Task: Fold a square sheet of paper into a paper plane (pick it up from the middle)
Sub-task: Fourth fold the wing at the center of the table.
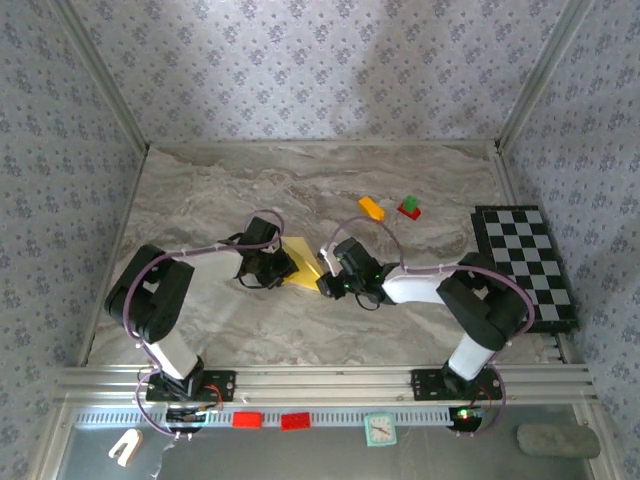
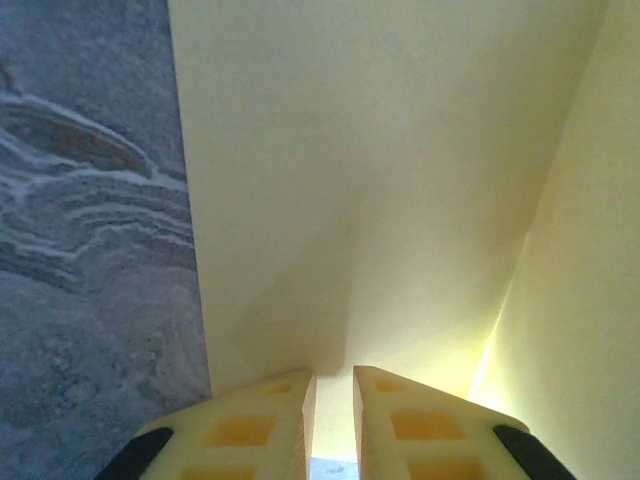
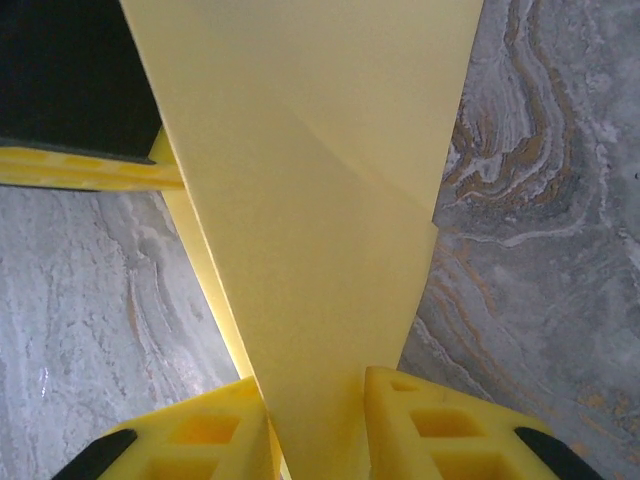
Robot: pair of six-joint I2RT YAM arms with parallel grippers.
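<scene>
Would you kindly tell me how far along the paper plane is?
Done: the paper already carries diagonal folds. In hand: the left gripper is slightly open over the paper; the paper runs between the fingers of the right gripper. Left: narrowing it into a pointed dart.

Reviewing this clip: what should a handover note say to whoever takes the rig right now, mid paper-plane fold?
Left gripper: slightly open over the yellow paper sheet.
Right gripper: the paper runs between its fingers, which stand slightly apart. Whether it clamps is unclear.
Paper: mid-table, between the two grippers.
Done: folds are in, and layered diagonal edges show.
Left: from above it looks like a wedge rather than a narrow dart, so the final folds probably remain.
</scene>
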